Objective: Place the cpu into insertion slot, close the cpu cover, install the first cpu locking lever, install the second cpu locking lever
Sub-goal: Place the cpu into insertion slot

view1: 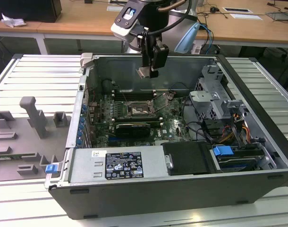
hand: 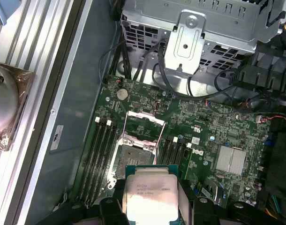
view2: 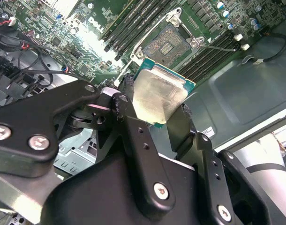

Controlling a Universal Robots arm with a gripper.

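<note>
Exterior view: gripper hangs above open case, pinching cpu; slot below on board, apparently uncovered.
Second wrist view: fingers clamp cpu by opposite edges; slot well apart.
First wrist view: cpu clear of slot; cover flipped open.
</note>
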